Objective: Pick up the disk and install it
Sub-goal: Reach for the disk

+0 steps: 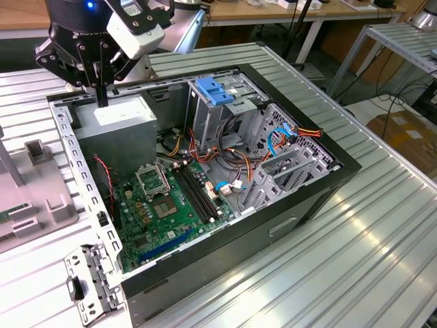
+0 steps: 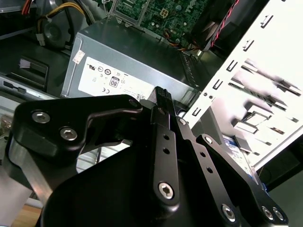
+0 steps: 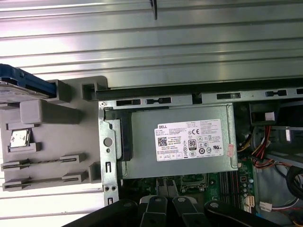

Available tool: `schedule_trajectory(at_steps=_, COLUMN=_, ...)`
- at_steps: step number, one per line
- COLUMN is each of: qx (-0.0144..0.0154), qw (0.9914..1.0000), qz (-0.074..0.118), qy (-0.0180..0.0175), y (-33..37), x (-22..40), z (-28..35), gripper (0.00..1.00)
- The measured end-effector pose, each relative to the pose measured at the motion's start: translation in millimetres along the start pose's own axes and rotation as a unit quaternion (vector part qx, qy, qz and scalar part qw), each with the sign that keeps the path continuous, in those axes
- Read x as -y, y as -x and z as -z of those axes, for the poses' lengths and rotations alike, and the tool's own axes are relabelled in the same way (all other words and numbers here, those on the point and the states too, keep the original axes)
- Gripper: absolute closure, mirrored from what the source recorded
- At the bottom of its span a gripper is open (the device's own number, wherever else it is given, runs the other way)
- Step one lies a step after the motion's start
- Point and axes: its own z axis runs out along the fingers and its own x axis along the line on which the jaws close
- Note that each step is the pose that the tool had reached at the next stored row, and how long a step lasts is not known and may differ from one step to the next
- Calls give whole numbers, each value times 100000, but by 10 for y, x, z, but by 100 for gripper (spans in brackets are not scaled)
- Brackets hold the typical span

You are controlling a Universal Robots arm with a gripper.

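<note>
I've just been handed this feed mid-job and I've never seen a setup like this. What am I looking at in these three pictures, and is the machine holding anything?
This is one robot arm with a black end effector, the part that grasps. The exterior view comes from a camera off the arm. It looks at a ribbed metal table bearing an open black computer case. The two wrist views come from cameras riding on the arm.

The end effector hovers over the grey metal power-supply box with a white sticker inside the case. Its fingers are together and hold nothing.

The disk, a silver drive in a blue plastic frame, rests on a grey plastic holder beside the case, as the first wrist view shows. It is not yet picked up.
</note>
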Motion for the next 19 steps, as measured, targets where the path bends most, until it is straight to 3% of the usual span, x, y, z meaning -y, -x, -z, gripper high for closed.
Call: schedule_trajectory(at_steps=19, qx=-1, qw=100000, qz=0, qy=-1, y=-60, x=5, z=2, gripper=89)
